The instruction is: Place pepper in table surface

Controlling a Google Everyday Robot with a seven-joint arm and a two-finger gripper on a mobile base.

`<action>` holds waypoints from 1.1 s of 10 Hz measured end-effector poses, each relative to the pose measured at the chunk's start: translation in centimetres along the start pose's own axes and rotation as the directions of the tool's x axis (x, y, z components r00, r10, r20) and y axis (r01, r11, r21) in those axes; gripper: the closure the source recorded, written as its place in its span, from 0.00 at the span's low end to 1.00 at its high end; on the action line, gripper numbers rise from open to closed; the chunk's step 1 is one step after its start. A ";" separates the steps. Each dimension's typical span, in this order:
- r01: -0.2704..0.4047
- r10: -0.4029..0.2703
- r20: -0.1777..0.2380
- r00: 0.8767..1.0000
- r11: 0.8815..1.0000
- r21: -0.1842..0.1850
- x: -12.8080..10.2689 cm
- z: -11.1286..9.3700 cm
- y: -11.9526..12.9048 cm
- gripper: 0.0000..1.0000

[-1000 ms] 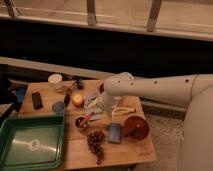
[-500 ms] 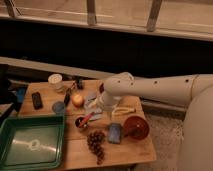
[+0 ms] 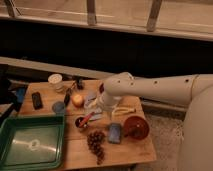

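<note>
1. Risk: the pepper (image 3: 86, 119) lies slanted, its lower end over a small dark bowl (image 3: 79, 123). If it is let go here, I judge it ends up in or propped on the bowl rather than flat on the bench (image 3: 132, 151). The task wants bare wood under it.
2. Risk: clutter all round. There is a round orange fruit (image 3: 77, 100) just behind, a dark grape cluster (image 3: 96, 142) just in front and a blue block (image 3: 115, 133) to the side. A sideways sweep to find free slats could knock one of these or tip the bowl.
3. Risk: the green tray (image 3: 35, 120) sits near the bowl on the far side from the arm. Overshoot in that direction would put the pepper in the wrong place.
4. Risk: the bench is slatted and the pepper is slim and tapered. Dropped from any height, it could roll or wedge its tip in a gap, so I'd want it low before release.
5. Hand (image 3: 98, 111): it hangs over the middle of the bench, below the white forearm, above and to the right of the pepper's upper end.
6. Hand state: I cannot tell whether it is spread or pressed together. It does not grip the pepper.
</note>
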State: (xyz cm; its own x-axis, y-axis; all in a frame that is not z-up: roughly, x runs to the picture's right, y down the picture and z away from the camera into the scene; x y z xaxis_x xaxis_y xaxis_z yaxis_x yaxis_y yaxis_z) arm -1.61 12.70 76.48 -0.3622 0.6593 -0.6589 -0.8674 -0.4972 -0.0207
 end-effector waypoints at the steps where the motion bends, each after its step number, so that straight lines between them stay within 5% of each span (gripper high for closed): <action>1: 0.000 0.000 0.000 1.000 1.000 0.000 0.0 0.0 0.0 0.20; 7: -0.001 0.001 0.001 1.000 1.000 0.008 0.0 0.0 -0.1 0.20; 11: 0.011 -0.010 -0.027 1.000 0.999 0.035 0.5 2.2 1.7 0.20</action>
State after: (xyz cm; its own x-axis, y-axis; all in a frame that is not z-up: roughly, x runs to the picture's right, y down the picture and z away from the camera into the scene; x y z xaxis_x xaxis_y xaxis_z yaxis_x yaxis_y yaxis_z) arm -3.96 13.42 77.73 -0.3437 0.6488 -0.6789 -0.8829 -0.4695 -0.0017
